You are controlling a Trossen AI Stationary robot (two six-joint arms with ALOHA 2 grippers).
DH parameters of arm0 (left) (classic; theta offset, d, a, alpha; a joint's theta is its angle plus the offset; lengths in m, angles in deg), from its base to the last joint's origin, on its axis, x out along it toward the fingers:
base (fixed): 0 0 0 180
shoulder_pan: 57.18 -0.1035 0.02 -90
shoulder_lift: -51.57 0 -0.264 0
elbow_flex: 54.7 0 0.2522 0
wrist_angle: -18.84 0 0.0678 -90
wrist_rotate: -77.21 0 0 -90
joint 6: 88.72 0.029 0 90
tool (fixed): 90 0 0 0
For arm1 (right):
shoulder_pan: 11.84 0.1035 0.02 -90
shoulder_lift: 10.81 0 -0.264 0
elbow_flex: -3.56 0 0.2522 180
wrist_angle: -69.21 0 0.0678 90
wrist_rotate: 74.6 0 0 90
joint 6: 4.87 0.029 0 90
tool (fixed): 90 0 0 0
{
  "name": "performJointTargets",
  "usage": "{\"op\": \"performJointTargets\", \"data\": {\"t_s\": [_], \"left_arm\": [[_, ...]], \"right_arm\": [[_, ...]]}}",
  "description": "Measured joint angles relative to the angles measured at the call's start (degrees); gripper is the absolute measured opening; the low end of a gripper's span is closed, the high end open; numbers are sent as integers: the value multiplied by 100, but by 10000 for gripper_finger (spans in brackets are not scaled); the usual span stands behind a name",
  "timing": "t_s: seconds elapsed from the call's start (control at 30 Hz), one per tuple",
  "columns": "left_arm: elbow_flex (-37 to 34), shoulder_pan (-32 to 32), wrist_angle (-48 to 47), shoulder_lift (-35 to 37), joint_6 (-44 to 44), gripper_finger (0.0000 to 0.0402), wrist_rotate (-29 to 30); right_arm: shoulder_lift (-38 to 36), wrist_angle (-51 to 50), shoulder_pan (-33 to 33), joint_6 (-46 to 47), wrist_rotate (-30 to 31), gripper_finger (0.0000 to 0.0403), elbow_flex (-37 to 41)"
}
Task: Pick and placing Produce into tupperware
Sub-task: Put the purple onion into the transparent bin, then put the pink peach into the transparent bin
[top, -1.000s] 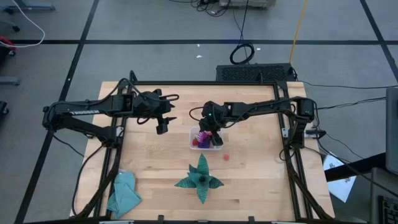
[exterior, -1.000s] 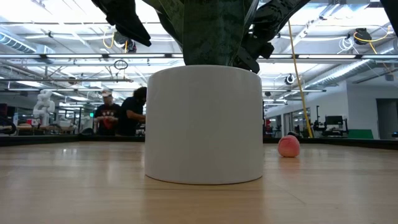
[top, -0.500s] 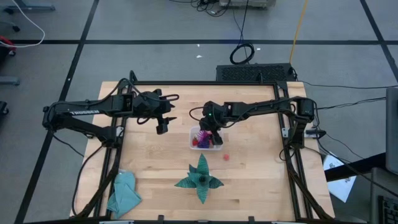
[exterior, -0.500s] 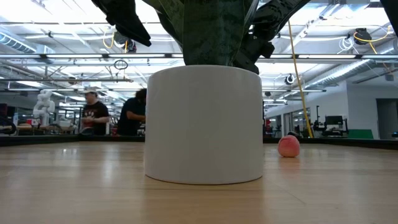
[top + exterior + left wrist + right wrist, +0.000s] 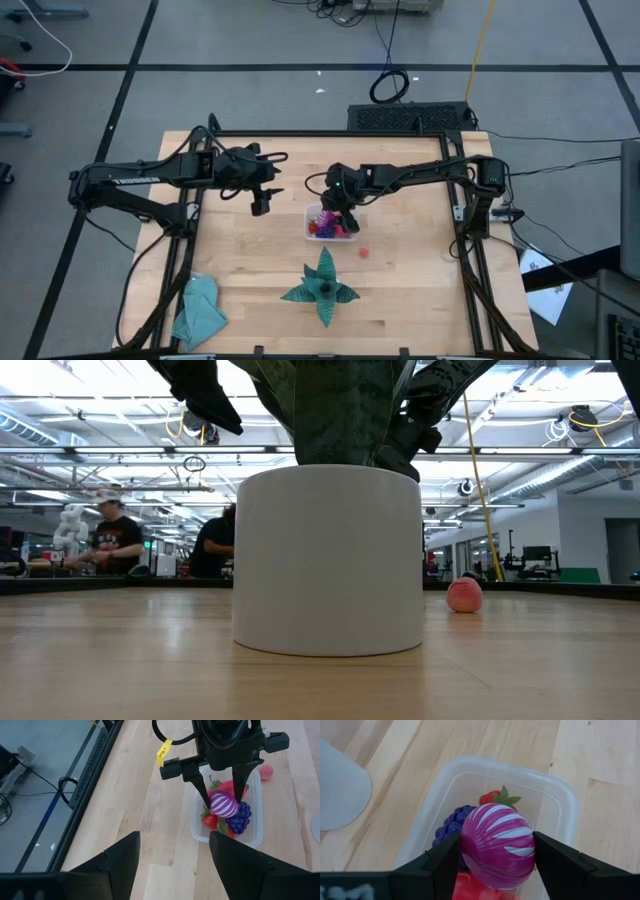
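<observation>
My right gripper hangs over the clear tupperware, shut on a magenta ball with white stripes. Inside the tupperware lie a strawberry, purple grapes and another red fruit. The left wrist view shows the same ball above the grapes. A small pink fruit lies on the wood beside the tupperware, and shows in the low view. My left gripper waits open, left of the tupperware, holding nothing. My right gripper pinches the striped ball between its two fingers, one on each side at the ball's widest part. The fingers come from above, pointing down into the tupperware. The ball sits just over the grapes and strawberry; whether it rests on them I cannot tell.
A dark-green star-shaped leafy thing in a white pot stands near the table's front edge, close to the tupperware. A teal cloth lies at the near left corner. Bare wood lies to the right. People move in the room behind.
</observation>
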Motion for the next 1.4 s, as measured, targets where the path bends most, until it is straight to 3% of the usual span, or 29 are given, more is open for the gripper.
{"op": "performJointTargets", "data": {"t_s": [0.57, 1.13, 1.4], "left_arm": [[0, 0, -1, 0, 4, 244, -5], [0, 1, -2, 0, 33, 244, -9], [0, 4, -8, 0, 14, 244, -34]], "right_arm": [[0, -22, 0, -141, 0, 293, 0], [-57, 103, 0, -194, 39, 295, 0], [-422, -60, -1, -217, 468, 295, -2]]}}
